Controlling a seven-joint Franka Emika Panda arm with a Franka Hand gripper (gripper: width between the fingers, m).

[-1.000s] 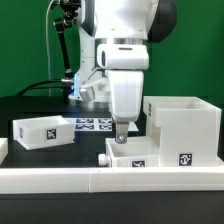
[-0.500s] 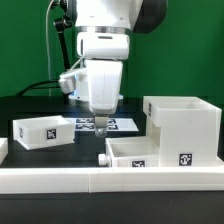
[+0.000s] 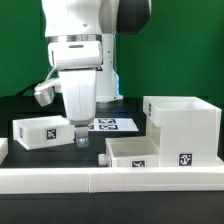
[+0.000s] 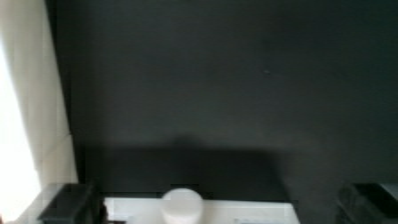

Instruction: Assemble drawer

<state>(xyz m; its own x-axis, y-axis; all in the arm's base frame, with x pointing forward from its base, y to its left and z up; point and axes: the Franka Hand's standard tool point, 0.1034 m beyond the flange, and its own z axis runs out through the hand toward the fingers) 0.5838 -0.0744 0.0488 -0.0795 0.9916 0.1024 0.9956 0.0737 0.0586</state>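
Note:
The drawer's large white box housing stands at the exterior view's right. A small white tray with a round knob sticks out to the left of it. A second tagged tray lies at the left. My gripper hangs low over the black table between the two trays, open and empty. In the wrist view the dark fingers stand wide apart around my gripper's centre. The knob and the end of the knobbed tray show between them.
A low white rail runs along the table's front and shows as a white strip in the wrist view. The marker board lies flat behind my gripper. Black table fills most of the wrist view.
My arm has moved steadily to the exterior view's left, from above the knobbed tray to the gap between the two trays. No part has moved.

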